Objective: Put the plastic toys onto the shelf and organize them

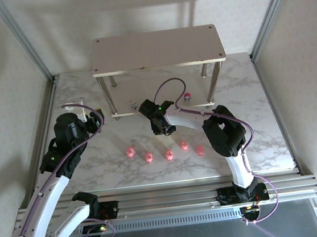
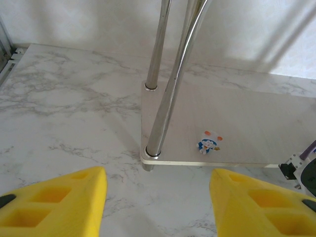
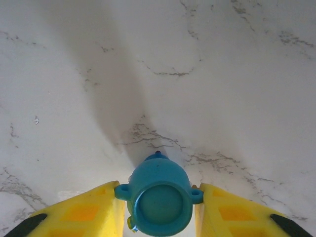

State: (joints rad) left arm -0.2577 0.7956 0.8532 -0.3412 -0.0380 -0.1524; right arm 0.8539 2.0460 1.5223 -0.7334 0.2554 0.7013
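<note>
A: Top view first. Surface and surroundings?
B: White marble-pattern table, pale walls behind, aluminium posts at the sides. The shelf stands at the far middle: two beige boards on silver legs.

A: Toys?
B: Five pink toys lie in a loose row on the table, between the shelf and the arm bases. Two more are on the lower board: a blue-and-white toy near the front left leg and a red-and-white toy toward the right.

A: Arms?
B: The left gripper sits off the shelf's front left corner. The right gripper points down just in front of the lower board, behind the pink row. The jaws are not readable from here.

A: Left wrist view.
B: Yellow fingers at both bottom corners, set wide apart, with bare marble between them. Ahead is the lower board's corner with two silver legs. The blue-and-white toy lies on the board, just right of the nearer leg.

A: Right wrist view.
B: Camera looks straight down at marble. A blue toy, seen from above, sits between the yellow fingers, off the shelf. The jaws are drawn in close on both sides, with the pads at its small side knobs. I cannot tell whether they press or merely touch.
</note>
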